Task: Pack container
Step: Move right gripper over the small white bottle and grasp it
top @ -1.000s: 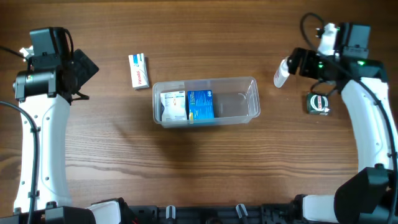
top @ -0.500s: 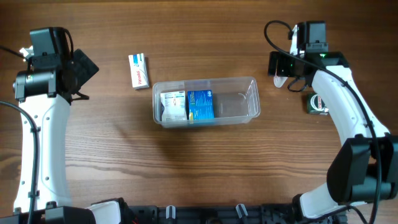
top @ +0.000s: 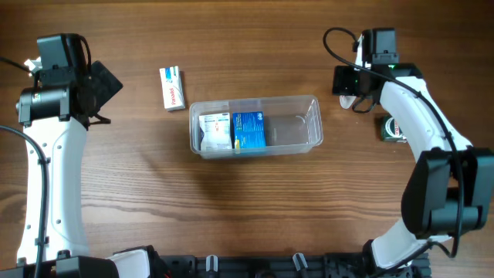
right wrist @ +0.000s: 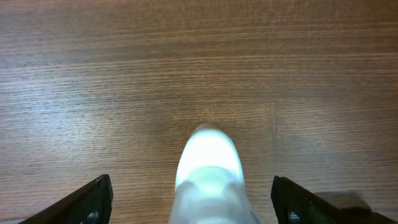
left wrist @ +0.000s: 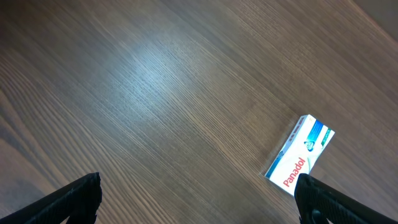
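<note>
currently the right gripper [right wrist: 193, 200] straddles the small bottle [right wrist: 208, 163], wide open, holding nothing; closing off-centre could nudge it loose and send it rolling across the bench [right wrist: 186, 68].

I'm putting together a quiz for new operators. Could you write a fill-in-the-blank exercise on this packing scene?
1. The blue box lies ___ the container.
2. The white box lying out on the table reads ___ in red letters.
3. The right gripper is ___, with the small bottle between its fingers.

Missing words: inside; Panadol; open.
</note>
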